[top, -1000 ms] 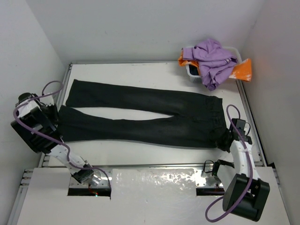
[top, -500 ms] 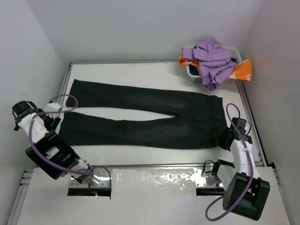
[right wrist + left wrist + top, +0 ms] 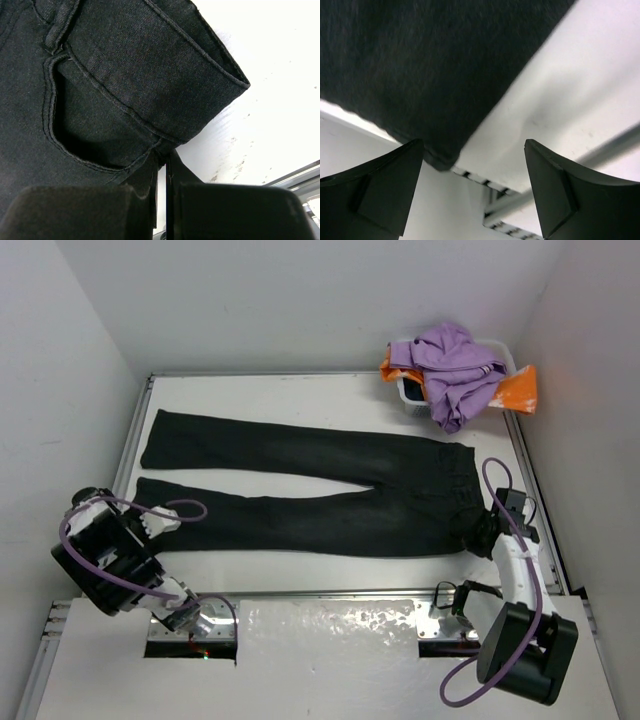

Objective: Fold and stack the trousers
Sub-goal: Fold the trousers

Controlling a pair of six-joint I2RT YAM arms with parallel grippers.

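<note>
From above, the trousers [image 3: 310, 485] lie flat across the table [image 3: 300, 390], waist to the right, legs splayed leftward. The right wrist view shows the right hand [image 3: 165, 192] clenched on a fold at the waistband corner. The left wrist view shows the left hand [image 3: 472, 150] released, its fingers wide apart at the near leg's hem corner. At the far right, apart from the trousers, a purple garment [image 3: 455, 365] and an orange cloth [image 3: 515, 390] are heaped.
</note>
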